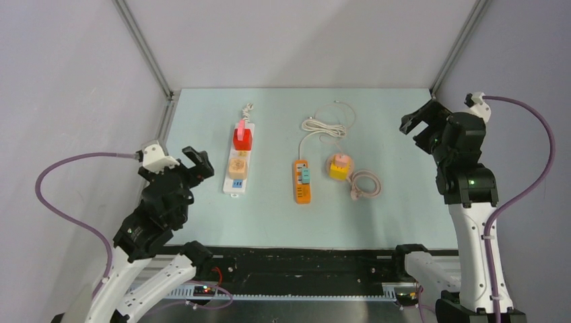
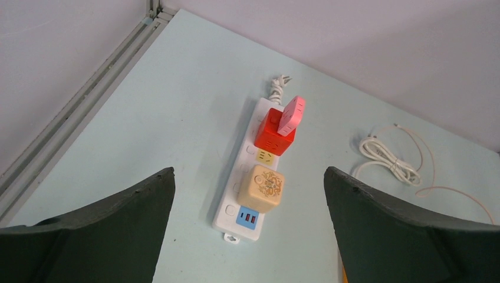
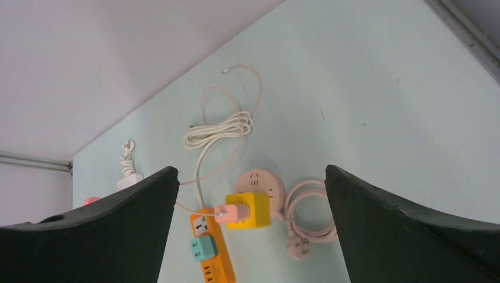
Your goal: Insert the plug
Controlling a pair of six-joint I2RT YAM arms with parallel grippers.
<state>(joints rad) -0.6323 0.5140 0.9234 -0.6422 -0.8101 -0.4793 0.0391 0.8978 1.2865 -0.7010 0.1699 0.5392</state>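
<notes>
A pink plug (image 3: 232, 212) (image 1: 343, 160) with a thin cable sits in the side of a yellow cube adapter (image 3: 253, 209) on a round pink socket (image 3: 262, 180). Another pink plug (image 2: 291, 115) (image 1: 240, 126) stands tilted on a red cube adapter (image 2: 272, 138) on the white power strip (image 2: 236, 203) (image 1: 236, 182). My left gripper (image 2: 249, 171) (image 1: 190, 165) hovers open and empty near the strip's near end. Raised at the table's right edge, my right gripper (image 3: 250, 169) (image 1: 421, 121) is open and empty.
A beige cube adapter (image 2: 266, 188) sits on the white strip. An orange power strip (image 1: 301, 185) with a teal adapter (image 3: 202, 247) lies mid-table. A coiled pink cord (image 3: 309, 212) lies right of the round socket, a bundled white cable (image 1: 323, 124) behind. Metal frame posts stand at the back corners.
</notes>
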